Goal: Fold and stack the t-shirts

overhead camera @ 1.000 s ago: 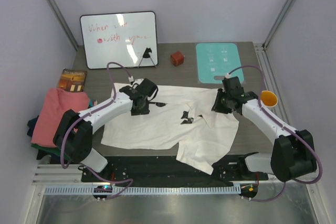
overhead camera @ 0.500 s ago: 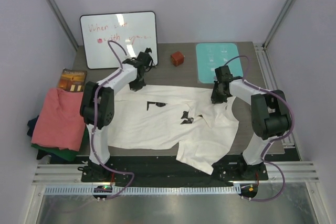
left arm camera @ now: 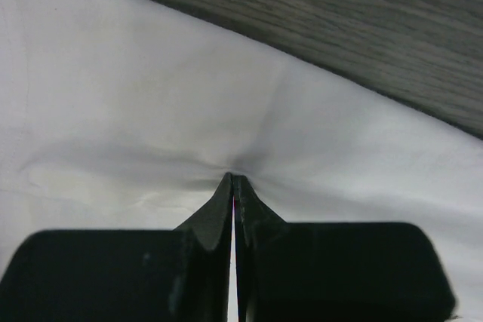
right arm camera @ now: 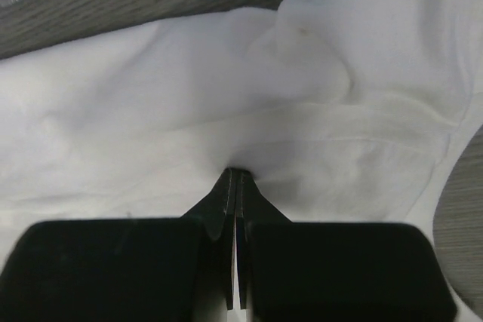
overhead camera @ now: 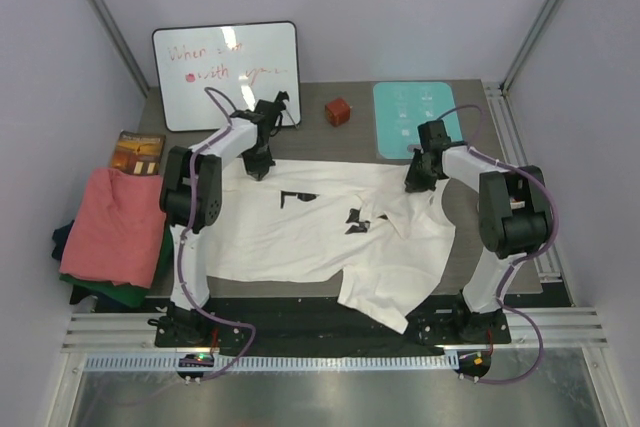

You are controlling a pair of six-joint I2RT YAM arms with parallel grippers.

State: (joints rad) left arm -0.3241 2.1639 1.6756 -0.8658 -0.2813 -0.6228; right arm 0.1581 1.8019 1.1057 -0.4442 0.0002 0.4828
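Observation:
The large white t-shirt (overhead camera: pixel 300 237) lies spread on the table, with dark print marks near its middle. My left gripper (overhead camera: pixel 258 169) is at its far left edge, and in the left wrist view it (left arm camera: pixel 234 180) is shut on a pinched fold of the white cloth (left arm camera: pixel 136 111). My right gripper (overhead camera: pixel 412 183) is at the far right edge, and in the right wrist view it (right arm camera: pixel 238 173) is shut on a fold of the rumpled cloth (right arm camera: pixel 151 103). A salmon-pink t-shirt (overhead camera: pixel 110 222) tops a pile at the table's left, over a dark green one (overhead camera: pixel 135 292) and a navy one (overhead camera: pixel 62 239).
A whiteboard (overhead camera: pixel 227 75) leans at the back left. A red-brown cube (overhead camera: pixel 338 111) and the teal mat (overhead camera: pixel 415 119) lie behind the shirt. A brown packet (overhead camera: pixel 138 152) sits beyond the pile. The shirt's near right corner hangs over the table's front edge (overhead camera: pixel 380 307).
Both arms have reached from the shirt's middle to its far edge. Both grippers have shut there on the white cloth.

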